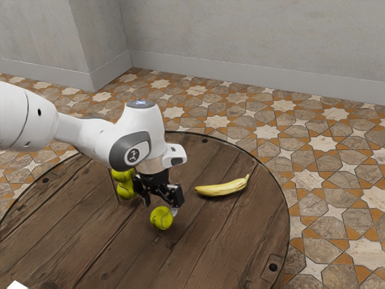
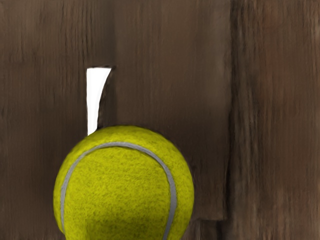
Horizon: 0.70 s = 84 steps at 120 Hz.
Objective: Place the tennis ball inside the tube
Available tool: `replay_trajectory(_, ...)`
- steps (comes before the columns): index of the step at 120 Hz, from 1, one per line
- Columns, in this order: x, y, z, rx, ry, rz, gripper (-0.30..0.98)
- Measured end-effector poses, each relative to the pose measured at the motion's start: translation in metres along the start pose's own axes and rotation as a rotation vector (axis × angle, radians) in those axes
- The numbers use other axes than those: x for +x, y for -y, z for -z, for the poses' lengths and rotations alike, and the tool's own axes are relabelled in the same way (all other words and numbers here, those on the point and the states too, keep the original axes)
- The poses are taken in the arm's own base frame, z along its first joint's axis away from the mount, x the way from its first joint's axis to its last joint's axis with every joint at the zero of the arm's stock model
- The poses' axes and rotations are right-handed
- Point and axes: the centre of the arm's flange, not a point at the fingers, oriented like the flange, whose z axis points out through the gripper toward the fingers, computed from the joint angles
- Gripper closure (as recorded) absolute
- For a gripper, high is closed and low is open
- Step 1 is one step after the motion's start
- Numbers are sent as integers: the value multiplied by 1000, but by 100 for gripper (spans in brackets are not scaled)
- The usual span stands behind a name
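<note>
Where one loose tennis ball [image 1: 161,218] is the landmark, one white item [image 1: 17,285], type unclear, sits nearer the camera, toward the exterior view's left. The ball rests on one round, dark-rimmed plank table [image 1: 90,247]. Directly above the ball is one gripper [image 1: 160,205], fingers spread wide. One white shape [image 2: 95,95] adjoins the ball in the wrist view. One banana [image 1: 221,188] lies beyond the ball, toward the exterior view's right. Two further tennis balls [image 1: 126,191], one above the other, are beyond it toward the left; whether a clear tube encloses them cannot be told. Farther beyond: star-patterned floor tiles [image 1: 325,143], pale baseboard [image 1: 240,73], grey walls [image 1: 252,30].
</note>
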Motion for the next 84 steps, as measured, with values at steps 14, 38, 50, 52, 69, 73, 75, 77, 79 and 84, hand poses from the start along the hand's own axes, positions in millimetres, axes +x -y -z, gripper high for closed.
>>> replay_trajectory(14,1,2,-12,5,-10,20,0)
replay_trajectory(38,5,11,-34,10,4,63,1)
replay_trajectory(50,6,12,-40,10,6,77,12)
replay_trajectory(52,7,12,-40,10,6,80,14)
replay_trajectory(69,9,12,-44,9,2,94,26)
replay_trajectory(73,9,12,-45,9,1,97,27)
replay_trajectory(75,9,12,-45,9,0,99,28)
replay_trajectory(77,10,13,-45,10,0,101,29)
replay_trajectory(79,10,13,-46,11,1,103,30)
replay_trajectory(84,10,13,-49,12,3,108,31)
